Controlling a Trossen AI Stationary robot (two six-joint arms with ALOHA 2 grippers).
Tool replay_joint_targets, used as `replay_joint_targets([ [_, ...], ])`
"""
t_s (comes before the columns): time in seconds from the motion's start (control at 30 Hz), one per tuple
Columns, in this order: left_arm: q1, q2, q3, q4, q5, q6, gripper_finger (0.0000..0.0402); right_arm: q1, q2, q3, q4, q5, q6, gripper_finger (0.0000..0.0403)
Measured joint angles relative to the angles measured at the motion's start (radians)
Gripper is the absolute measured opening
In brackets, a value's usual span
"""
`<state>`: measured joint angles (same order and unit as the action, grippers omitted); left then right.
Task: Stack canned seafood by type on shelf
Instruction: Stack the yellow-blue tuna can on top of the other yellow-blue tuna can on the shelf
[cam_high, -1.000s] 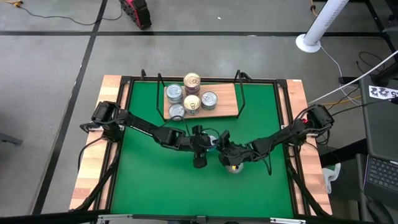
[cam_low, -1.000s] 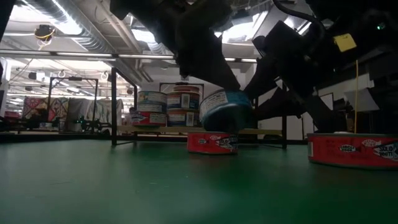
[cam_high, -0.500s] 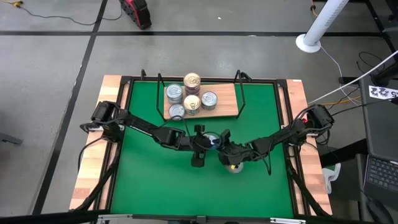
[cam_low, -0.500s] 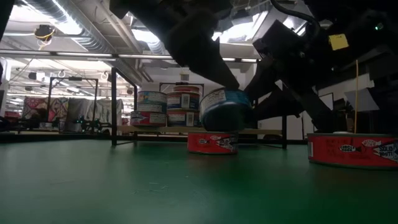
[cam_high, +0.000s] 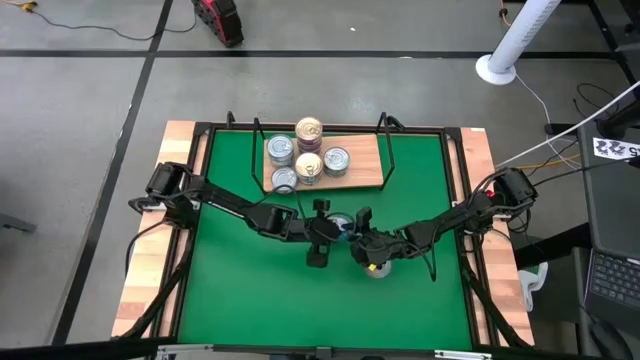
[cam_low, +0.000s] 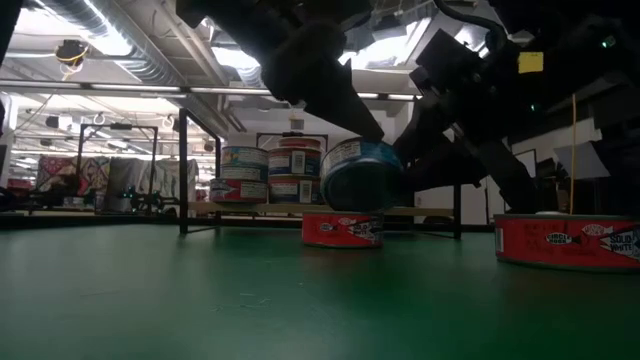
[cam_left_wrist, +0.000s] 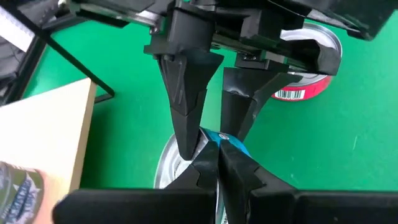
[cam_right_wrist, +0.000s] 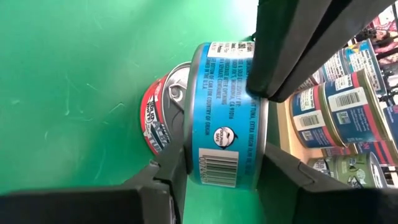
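A blue-labelled tin (cam_low: 362, 175) hangs tilted above the green mat between both grippers, over a red tin (cam_low: 342, 229) lying flat. My left gripper (cam_high: 322, 232) comes from the left and my right gripper (cam_high: 357, 232) from the right. Both are shut on this tin (cam_right_wrist: 227, 118) at the table's middle. A second red tin (cam_low: 565, 240) lies nearer, partly under the right arm (cam_high: 377, 268). The shelf (cam_high: 365, 168), a light wooden board in a black wire frame, stands at the far side and carries several tins (cam_high: 309, 130), some stacked. My left gripper has its fingers (cam_left_wrist: 208, 171) almost together on the blue tin's rim (cam_left_wrist: 224, 138), slanting down from the table's left. Its own fingers hide the exact spot. The tin is clear of the mat. My right gripper pinches the blue tin across its two flat ends, one finger (cam_right_wrist: 171, 171) on the lid side and the other (cam_right_wrist: 280, 177) on the base. The label wall (cam_right_wrist: 224, 134) shows between them. The fingers slant down from the right. The tin is lifted clear and tilted.
Black rails and pale wooden planks (cam_high: 145, 270) border the green mat (cam_high: 250, 290). The shelf's wire posts (cam_low: 184, 170) rise at the far side. Open mat lies toward the near edge and the left. A white pole base (cam_high: 497, 68) stands beyond the table.
The blue tin has turned slightly in place above the red tin beneath it, with both grippers staying on it. The right arm has turned a little with it. Neither gripper's finger gap visibly differs.
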<state>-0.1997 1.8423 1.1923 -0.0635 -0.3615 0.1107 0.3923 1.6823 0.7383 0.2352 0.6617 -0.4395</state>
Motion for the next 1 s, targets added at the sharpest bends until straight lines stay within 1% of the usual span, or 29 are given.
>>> replay_joint_targets([
  [0.1,0.000,0.000,0.000,0.001,-0.001,0.049,0.0009,0.000,0.000,0.000,0.000,0.000,0.014,0.0139],
  [0.2,0.001,0.000,0.002,-0.001,-0.001,0.049,0.0036,0.000,0.000,0.000,0.000,-0.003,0.024,0.0139],
  [0.37,0.010,0.000,0.025,-0.004,-0.005,0.038,0.0121,0.000,0.000,0.001,0.003,-0.010,0.034,0.0138],
  [0.47,0.008,0.000,0.040,-0.003,-0.005,0.070,0.0169,0.000,0.000,0.001,0.004,-0.009,0.097,0.0138],
  [0.6,-0.005,0.000,0.050,-0.007,-0.005,0.106,0.0213,0.000,0.000,0.001,0.003,-0.008,0.175,0.0138],
  [0.67,-0.013,0.000,0.051,-0.013,-0.005,0.133,0.0227,0.000,0.000,0.001,0.003,-0.007,0.211,0.0138],
  [0.77,-0.026,0.000,0.051,-0.069,-0.018,0.171,0.0237,0.000,0.000,0.001,0.002,-0.004,0.253,0.0138],
  [0.87,-0.037,0.000,0.051,-0.129,-0.052,0.183,0.0238,0.000,0.000,0.001,0.002,-0.003,0.280,0.0138],
  [1.0,-0.043,0.000,0.051,-0.185,-0.103,0.155,0.0235,0.000,0.000,0.001,0.002,-0.003,0.281,0.0138],
])
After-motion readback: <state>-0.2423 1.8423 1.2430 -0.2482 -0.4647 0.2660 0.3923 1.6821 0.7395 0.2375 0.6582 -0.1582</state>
